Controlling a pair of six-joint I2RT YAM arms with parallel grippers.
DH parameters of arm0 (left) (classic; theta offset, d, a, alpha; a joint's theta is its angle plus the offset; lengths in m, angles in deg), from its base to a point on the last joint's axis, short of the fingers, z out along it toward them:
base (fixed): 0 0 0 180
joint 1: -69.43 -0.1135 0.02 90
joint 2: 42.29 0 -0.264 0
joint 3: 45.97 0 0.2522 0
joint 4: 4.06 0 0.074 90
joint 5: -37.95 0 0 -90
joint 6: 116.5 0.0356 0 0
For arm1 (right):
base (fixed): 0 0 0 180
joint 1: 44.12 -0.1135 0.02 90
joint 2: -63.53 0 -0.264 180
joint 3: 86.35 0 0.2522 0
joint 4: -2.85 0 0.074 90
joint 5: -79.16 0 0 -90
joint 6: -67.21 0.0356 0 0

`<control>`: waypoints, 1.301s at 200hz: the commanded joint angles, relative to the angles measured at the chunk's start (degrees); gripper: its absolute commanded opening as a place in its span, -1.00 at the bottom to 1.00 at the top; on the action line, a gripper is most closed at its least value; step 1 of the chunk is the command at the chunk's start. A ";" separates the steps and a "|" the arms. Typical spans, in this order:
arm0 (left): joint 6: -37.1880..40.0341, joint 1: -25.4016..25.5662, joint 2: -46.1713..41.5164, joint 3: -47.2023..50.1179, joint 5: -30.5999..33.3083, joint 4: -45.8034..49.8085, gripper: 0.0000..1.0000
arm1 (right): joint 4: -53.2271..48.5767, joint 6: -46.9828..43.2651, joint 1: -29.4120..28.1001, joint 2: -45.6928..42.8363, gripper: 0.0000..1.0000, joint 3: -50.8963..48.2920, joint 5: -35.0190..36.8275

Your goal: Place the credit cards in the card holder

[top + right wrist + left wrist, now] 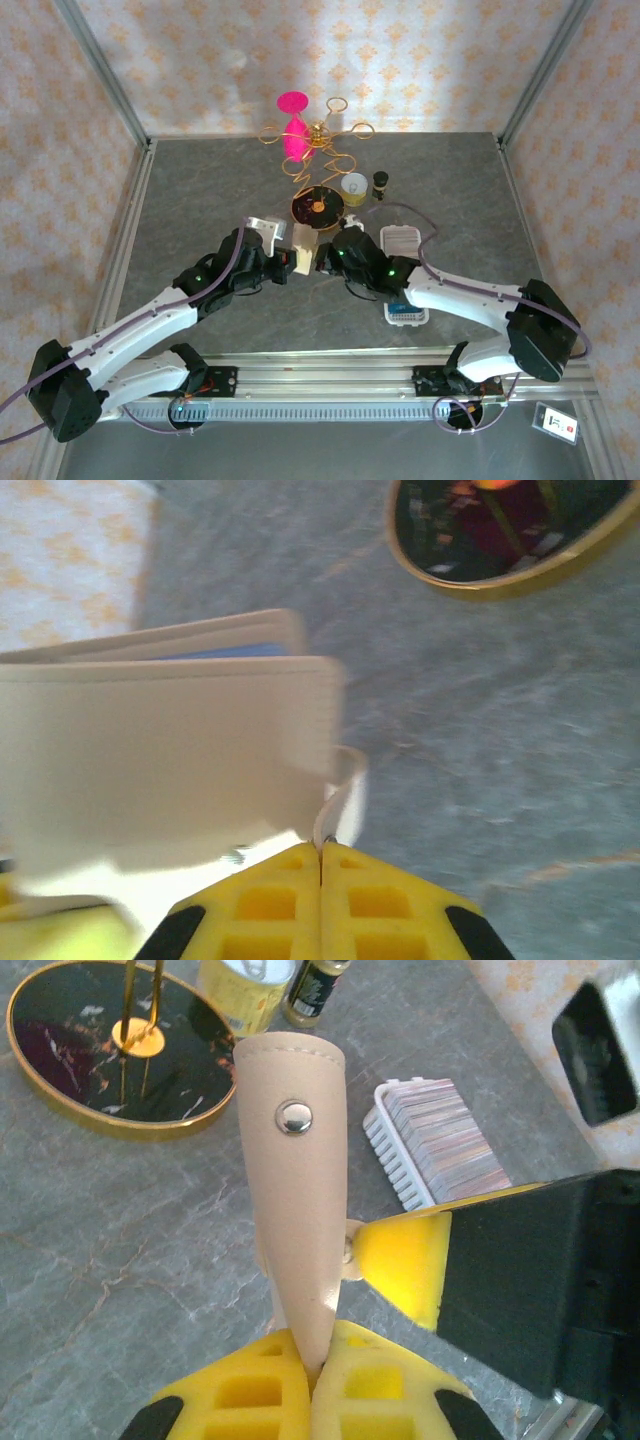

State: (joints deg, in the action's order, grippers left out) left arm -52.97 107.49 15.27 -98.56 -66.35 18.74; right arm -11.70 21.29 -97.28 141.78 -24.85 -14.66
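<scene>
Your left tool (318, 1365) is pressed shut on the card holder (295, 1190) at the foot of its snap flap (293, 1118), holding it up over the bench (120, 1250). Your right tool (322, 855) pinches the thin tab (345, 790) at another edge, likely to hold the leaves parted. A blue credit card (235, 650) sits between those leaves, seemingly already tucked in

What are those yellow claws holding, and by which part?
Both hold the beige card holder: the left gripper pinches the end away from its snap stud, the right gripper a thin tab at its edge.
</scene>
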 commanded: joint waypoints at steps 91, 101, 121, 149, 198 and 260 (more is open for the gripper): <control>-18.93 0.47 4.46 13.50 -7.60 -12.21 -0.95 | 3.15 3.83 -1.79 0.38 -1.00 -12.35 -1.83; -20.16 0.46 4.75 14.78 -7.75 -13.59 -0.85 | 3.55 3.83 -1.88 0.40 -1.00 -12.67 -2.30; -23.77 0.39 5.82 16.96 -7.86 -16.30 -0.69 | 3.88 4.06 -2.00 0.18 -1.00 -12.73 -3.73; -26.54 0.41 7.22 19.40 -8.80 -19.74 -0.35 | 3.76 3.49 -2.98 0.18 -1.00 -11.94 -5.71; -18.98 0.36 5.57 13.01 6.24 -1.27 0.27 | 7.39 4.81 -3.50 -3.43 -1.00 -11.27 -9.06; -17.07 0.39 4.06 10.02 3.96 -3.66 0.62 | 7.05 4.45 -3.70 -3.58 -1.00 -9.36 -9.52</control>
State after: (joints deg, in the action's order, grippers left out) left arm -71.51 107.69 20.38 -86.80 -63.49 14.48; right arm -5.41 25.44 -100.61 138.24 -36.15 -23.93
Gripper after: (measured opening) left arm 0.780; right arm 0.044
